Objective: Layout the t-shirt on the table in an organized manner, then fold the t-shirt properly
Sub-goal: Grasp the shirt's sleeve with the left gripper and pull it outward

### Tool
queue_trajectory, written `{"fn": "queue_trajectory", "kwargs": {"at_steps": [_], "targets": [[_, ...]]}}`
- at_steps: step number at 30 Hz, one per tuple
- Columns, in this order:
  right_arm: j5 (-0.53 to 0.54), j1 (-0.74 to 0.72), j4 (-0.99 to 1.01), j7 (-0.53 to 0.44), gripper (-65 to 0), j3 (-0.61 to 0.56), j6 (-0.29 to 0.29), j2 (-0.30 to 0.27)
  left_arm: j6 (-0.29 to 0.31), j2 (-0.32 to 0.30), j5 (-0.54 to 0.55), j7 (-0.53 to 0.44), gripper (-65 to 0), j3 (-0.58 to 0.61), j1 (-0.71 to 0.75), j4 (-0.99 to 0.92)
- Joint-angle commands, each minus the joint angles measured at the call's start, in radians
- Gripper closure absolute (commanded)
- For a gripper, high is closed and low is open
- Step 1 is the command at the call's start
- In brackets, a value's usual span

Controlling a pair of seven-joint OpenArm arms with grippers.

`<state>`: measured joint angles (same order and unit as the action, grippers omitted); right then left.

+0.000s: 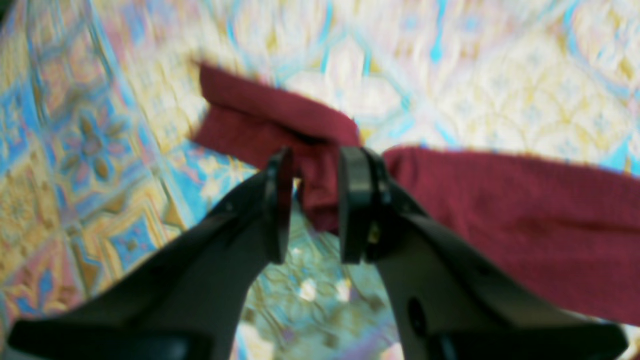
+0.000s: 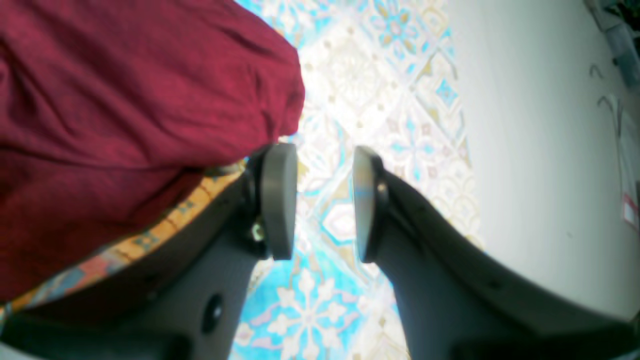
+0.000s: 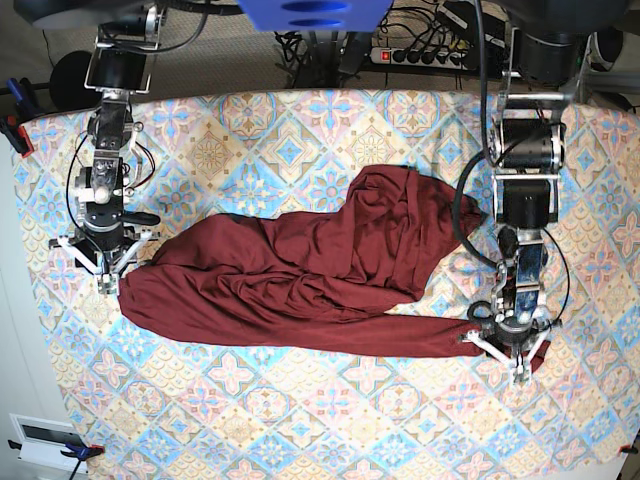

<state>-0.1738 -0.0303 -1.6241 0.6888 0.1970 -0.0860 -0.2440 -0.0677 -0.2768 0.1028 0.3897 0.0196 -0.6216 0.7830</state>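
Maroon t-shirt [image 1: 500, 210] sleeve between parted left fingers [image 1: 277, 200] | right fingers [image 2: 277, 200] apart, empty

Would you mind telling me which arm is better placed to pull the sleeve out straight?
The left gripper: its jaws straddle the t-shirt sleeve end. The right gripper stands open over bare table.

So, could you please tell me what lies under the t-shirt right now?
Under the t-shirt only the table with its patterned cloth shows, around every edge. Whatever sits beneath the bunched folds is covered, so I cannot tell.
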Motion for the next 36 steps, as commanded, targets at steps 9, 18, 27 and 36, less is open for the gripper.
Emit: {"fn": "queue_trajectory", "kwargs": {"at_steps": [9,18,27,36], "targets": [[-0.002,0.011,-0.061,-0.019,-17.9,0.006,0.004,-0.015,0.09,-0.054,0.404,0.423,-15.9,-0.007,0.225,0.57],[-0.002,0.023,-0.061,-0.019,-17.9,0.008,0.004,-0.015,0.088,-0.054,0.441,0.547,-15.9,-0.007,0.529,0.922],[-0.002,0.023,-0.063,-0.019,-17.9,0.003,0.004,-0.015,0.088,-0.051,0.249,0.539,-15.9,-0.086,0.718,1.053],[0.073,0.023,-0.063,-0.019,-17.9,0.003,0.004,-0.015,0.088,-0.048,0.24,0.538,-15.9,-0.129,0.713,1.027]]}}
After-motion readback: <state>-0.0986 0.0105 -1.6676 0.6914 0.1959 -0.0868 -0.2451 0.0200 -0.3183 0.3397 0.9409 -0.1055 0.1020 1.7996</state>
